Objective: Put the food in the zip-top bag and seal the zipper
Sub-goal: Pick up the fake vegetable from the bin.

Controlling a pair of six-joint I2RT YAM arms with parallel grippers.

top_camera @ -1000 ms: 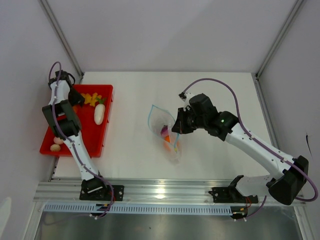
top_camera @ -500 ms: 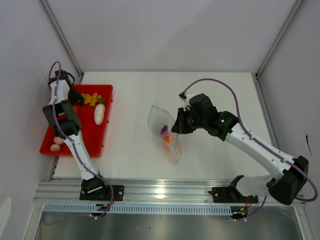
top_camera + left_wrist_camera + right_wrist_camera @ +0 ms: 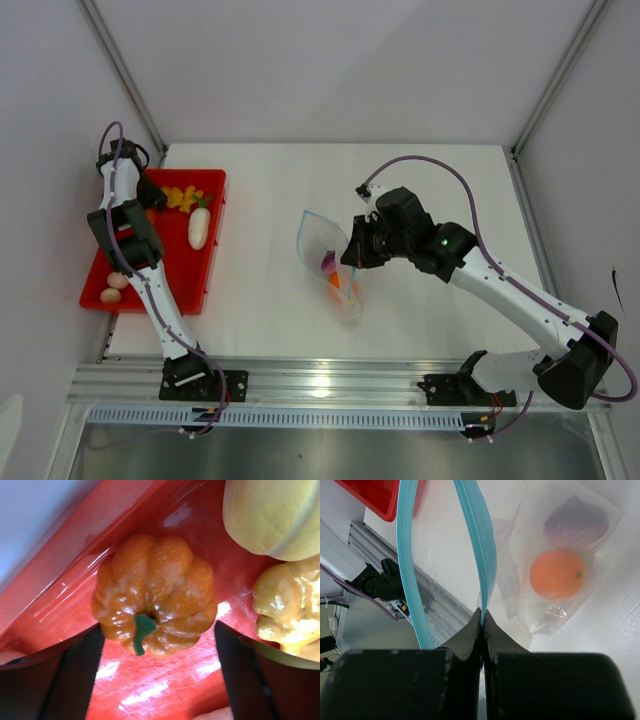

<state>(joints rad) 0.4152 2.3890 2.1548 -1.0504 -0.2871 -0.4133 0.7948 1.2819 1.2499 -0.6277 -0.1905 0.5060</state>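
In the left wrist view, an orange toy pumpkin [image 3: 152,595] with a green stem lies on the red tray [image 3: 150,690]. My left gripper [image 3: 159,628] stands open, its fingertips on either side of the pumpkin's near part. From above, this gripper [image 3: 150,196] is over the tray's back left corner. My right gripper [image 3: 482,614] is shut on the teal zipper [image 3: 480,545] of the zip-top bag [image 3: 325,240] and holds the mouth up and open. Inside the bag lie an orange food piece [image 3: 556,574] and a purple food piece [image 3: 575,522].
The red tray [image 3: 190,280] sits at the table's left edge. It holds yellow pieces [image 3: 182,198], a white radish [image 3: 198,228] and two eggs [image 3: 115,288]. Two yellow pieces [image 3: 290,610] lie just right of the pumpkin. The tray's wall [image 3: 75,555] runs just behind it.
My right gripper has stayed in place with the bag's edge. The left gripper has stayed over the tray's back corner, and its jaws have begun to narrow.
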